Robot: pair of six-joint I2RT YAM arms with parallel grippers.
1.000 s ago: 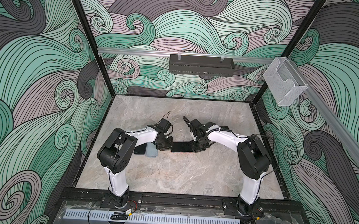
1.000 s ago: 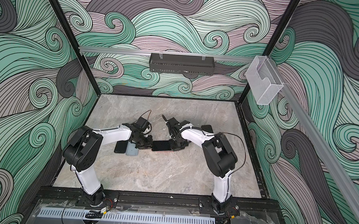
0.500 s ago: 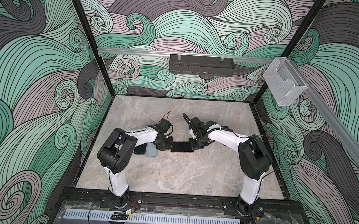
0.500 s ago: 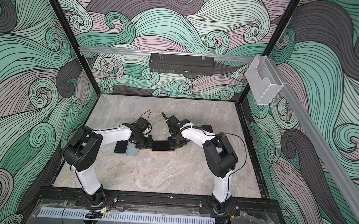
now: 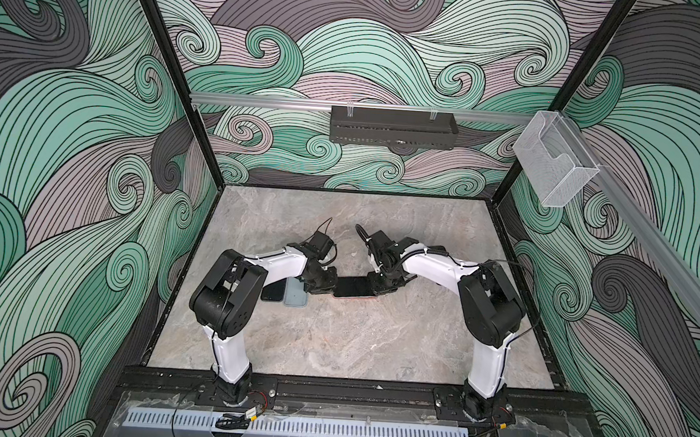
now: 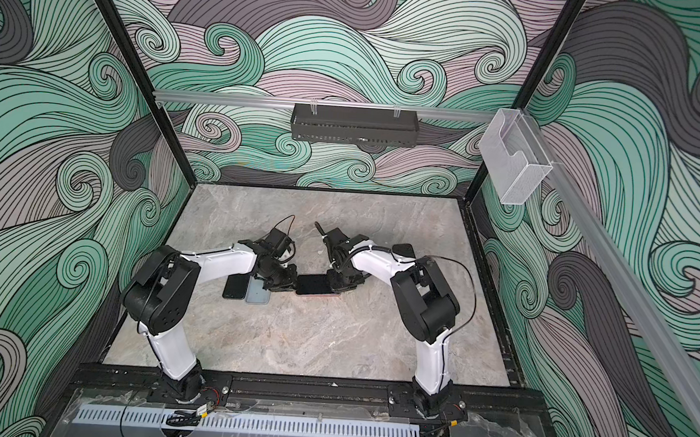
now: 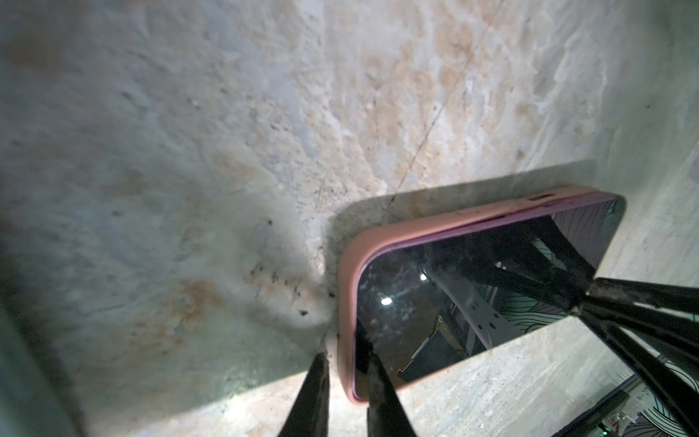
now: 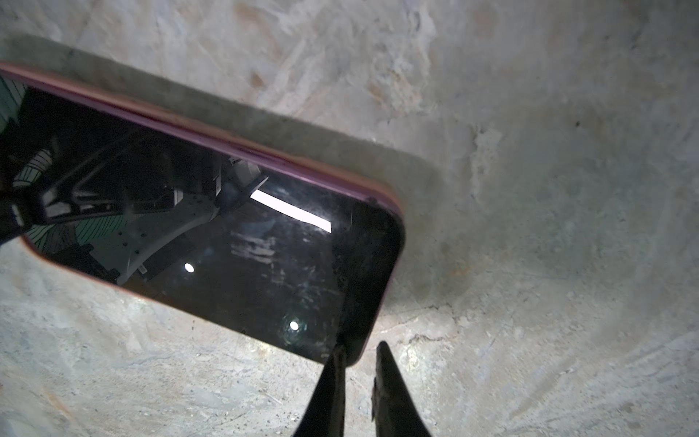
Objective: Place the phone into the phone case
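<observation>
The phone [image 5: 352,287] [image 6: 313,284] lies screen up in the pink phone case [image 7: 350,295] mid-table, and the case's rim and the phone's purple edge show around the black glass [image 8: 227,227]. My left gripper [image 7: 346,357] [image 5: 327,284] is at the phone's left end, part open astride that end's case rim, with one finger on the screen and the other just outside. My right gripper [image 8: 360,345] [image 5: 377,288] is part open at the right end. One of its fingertips rests on the phone's corner and the other stands on the table beside it.
A dark phone [image 5: 273,290] and a grey-blue case [image 5: 295,297] lie side by side under the left forearm. A black basket [image 5: 393,127] hangs on the back wall and a clear holder [image 5: 553,163] on the right rail. Walls close in three sides.
The right wrist has rocked slightly above the phone's right end. The phone, its case and the left gripper have not visibly moved.
</observation>
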